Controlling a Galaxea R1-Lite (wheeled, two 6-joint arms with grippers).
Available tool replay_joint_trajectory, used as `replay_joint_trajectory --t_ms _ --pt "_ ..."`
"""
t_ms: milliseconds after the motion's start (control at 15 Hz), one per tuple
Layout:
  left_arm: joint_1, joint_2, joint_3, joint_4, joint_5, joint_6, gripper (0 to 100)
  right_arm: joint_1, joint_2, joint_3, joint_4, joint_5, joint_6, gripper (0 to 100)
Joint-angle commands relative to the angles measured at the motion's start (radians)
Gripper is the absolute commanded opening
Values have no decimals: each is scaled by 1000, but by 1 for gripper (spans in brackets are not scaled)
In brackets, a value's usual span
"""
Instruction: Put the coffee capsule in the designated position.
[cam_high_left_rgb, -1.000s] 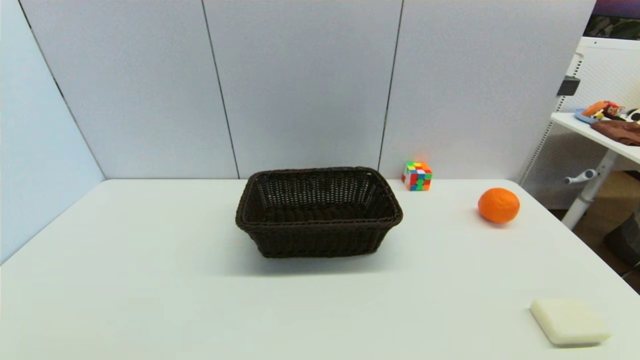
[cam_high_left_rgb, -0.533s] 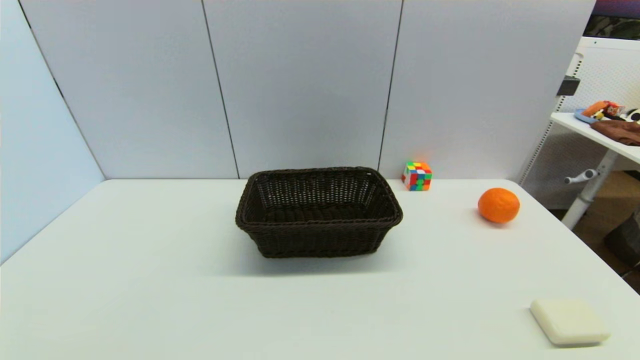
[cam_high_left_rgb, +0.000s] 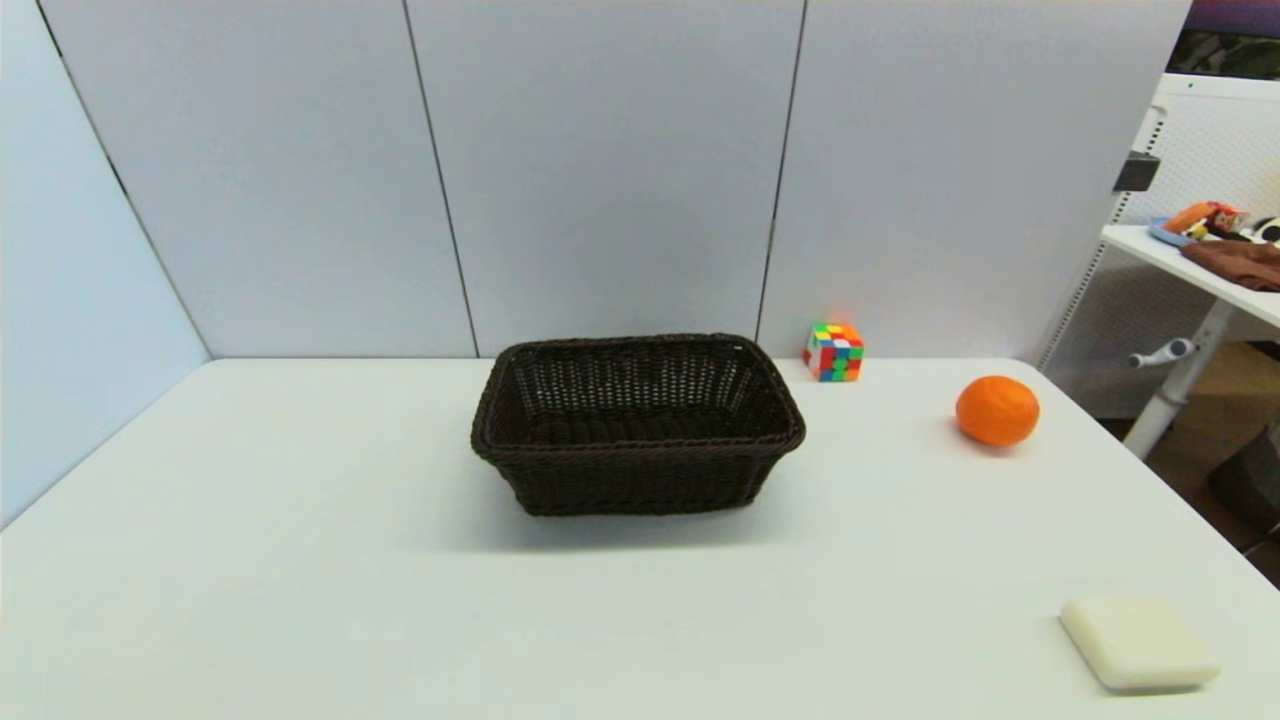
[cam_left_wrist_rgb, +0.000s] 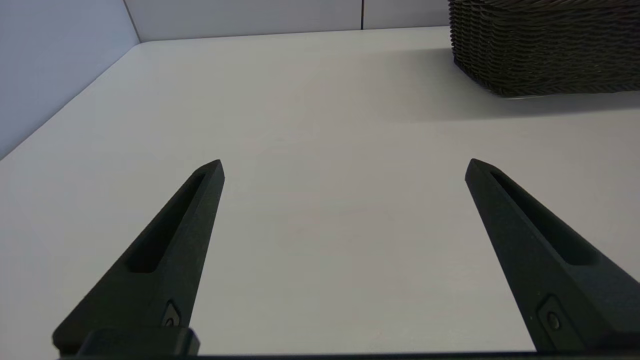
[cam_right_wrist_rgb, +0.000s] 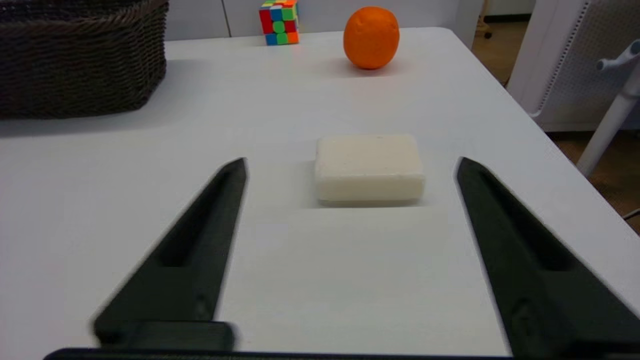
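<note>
near the basket (cam_high_left_rgb: 637, 425) i see no coffee capsule; maybe it's inside. it should be tiny, light and slippery, so pinch its sides. left gripper (cam_left_wrist_rgb: 344, 167) and right gripper (cam_right_wrist_rgb: 350, 165) are spread wide, holding nothing.

A robotics test bay in a lab or office: a plain white table (cam_high_left_rgb: 300, 560) stands boxed in by pale grey partition panels (cam_high_left_rgb: 600, 170), with an unrelated assortment of props laid out on it — a dark wicker basket (cam_high_left_rgb: 637, 470), a multicoloured puzzle cube (cam_high_left_rgb: 834, 352), an orange (cam_high_left_rgb: 997, 410) and a cream-white rectangular block (cam_high_left_rgb: 1138, 643). Beyond the partition's right edge, a white height-adjustable desk (cam_high_left_rgb: 1195, 265) with a crank handle carries a heap of small objects and brown cloth, backed by a white perforated panel (cam_high_left_rgb: 1215, 150).
</note>
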Motion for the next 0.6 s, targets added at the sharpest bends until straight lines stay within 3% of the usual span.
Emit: replay_joint_trajectory --t_ms 67,600 --pt "0 4 8 0 0 1 100 0 1 0 0 -1 7 0" --pt "0 4 8 0 0 1 100 0 1 0 -2 -16 26 0"
